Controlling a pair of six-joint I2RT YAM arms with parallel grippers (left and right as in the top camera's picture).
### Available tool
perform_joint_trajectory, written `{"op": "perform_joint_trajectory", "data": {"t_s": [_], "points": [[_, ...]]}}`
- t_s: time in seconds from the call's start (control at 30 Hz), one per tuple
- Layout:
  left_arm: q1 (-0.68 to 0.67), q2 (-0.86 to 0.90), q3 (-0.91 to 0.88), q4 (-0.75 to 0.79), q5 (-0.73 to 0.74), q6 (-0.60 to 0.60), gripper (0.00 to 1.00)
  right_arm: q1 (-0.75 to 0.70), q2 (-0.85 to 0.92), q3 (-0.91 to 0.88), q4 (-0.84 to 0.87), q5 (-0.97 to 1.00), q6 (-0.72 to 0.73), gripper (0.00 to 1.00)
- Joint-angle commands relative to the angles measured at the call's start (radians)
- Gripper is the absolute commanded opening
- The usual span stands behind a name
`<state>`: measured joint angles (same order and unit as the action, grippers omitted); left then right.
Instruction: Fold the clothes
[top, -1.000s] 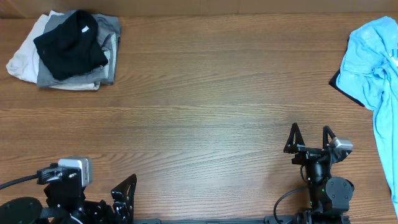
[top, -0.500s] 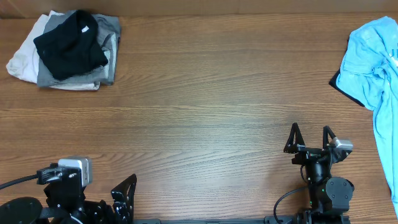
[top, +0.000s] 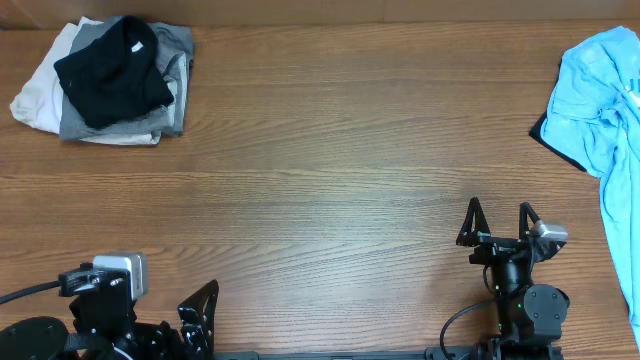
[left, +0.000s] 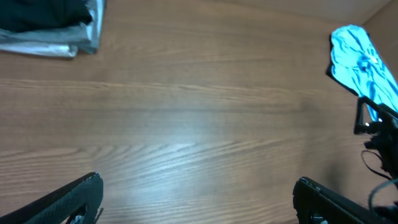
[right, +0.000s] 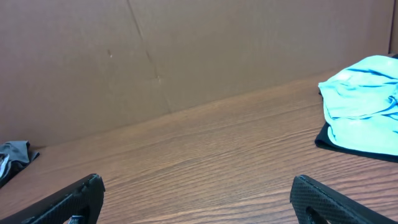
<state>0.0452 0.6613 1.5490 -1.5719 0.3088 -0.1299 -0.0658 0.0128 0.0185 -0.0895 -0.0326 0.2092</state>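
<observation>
— Far left, the stack (top: 70, 115) sits with the black shirt (top: 108, 68) on top. Near us, our left gripper (left: 198, 180) is spread wide and empty.

— So is our right gripper (top: 497, 206). The light blue garment (top: 603, 100) lies crumpled at the far right. We should pinch an edge, drag it to the centre and flatten it first.

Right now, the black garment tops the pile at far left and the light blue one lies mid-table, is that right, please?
No: the light blue garment lies at the table's right edge, not mid-table, as the overhead view shows. The black garment does top the far-left pile.
</observation>
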Motion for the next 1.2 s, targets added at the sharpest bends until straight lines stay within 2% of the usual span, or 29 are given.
{"op": "perform_joint_trajectory", "data": {"t_s": [0.0, 0.1, 0.2, 0.37, 0.5, 0.73, 0.9, 1.17], "points": [[-0.015, -0.003, -0.012, 0.054, -0.012, 0.018, 1.00, -0.008, -0.010, -0.011, 0.006, 0.013, 0.003, 1.00], [-0.039, -0.019, -0.063, 0.171, 0.032, 0.018, 1.00, -0.008, -0.010, -0.011, 0.006, 0.013, 0.003, 1.00], [-0.059, -0.071, -0.186, 0.314, 0.055, 0.017, 1.00, -0.008, -0.010, -0.011, 0.006, 0.013, 0.003, 1.00], [-0.066, -0.224, -0.513, 0.583, 0.047, -0.064, 1.00, -0.008, -0.010, -0.011, 0.006, 0.013, 0.003, 1.00], [-0.066, -0.349, -0.781, 0.870, 0.040, -0.069, 1.00, -0.008, -0.010, -0.011, 0.006, 0.013, 0.003, 1.00], [-0.066, -0.522, -1.180, 1.269, -0.100, -0.108, 1.00, -0.008, -0.010, -0.011, 0.006, 0.013, 0.003, 1.00], [-0.066, -0.623, -1.350, 1.360, -0.202, -0.220, 1.00, -0.008, -0.010, -0.011, 0.006, 0.013, 0.003, 1.00], [-0.066, -0.658, -1.501, 1.487, -0.258, -0.224, 1.00, -0.008, -0.010, -0.011, 0.006, 0.013, 0.003, 1.00]]}}
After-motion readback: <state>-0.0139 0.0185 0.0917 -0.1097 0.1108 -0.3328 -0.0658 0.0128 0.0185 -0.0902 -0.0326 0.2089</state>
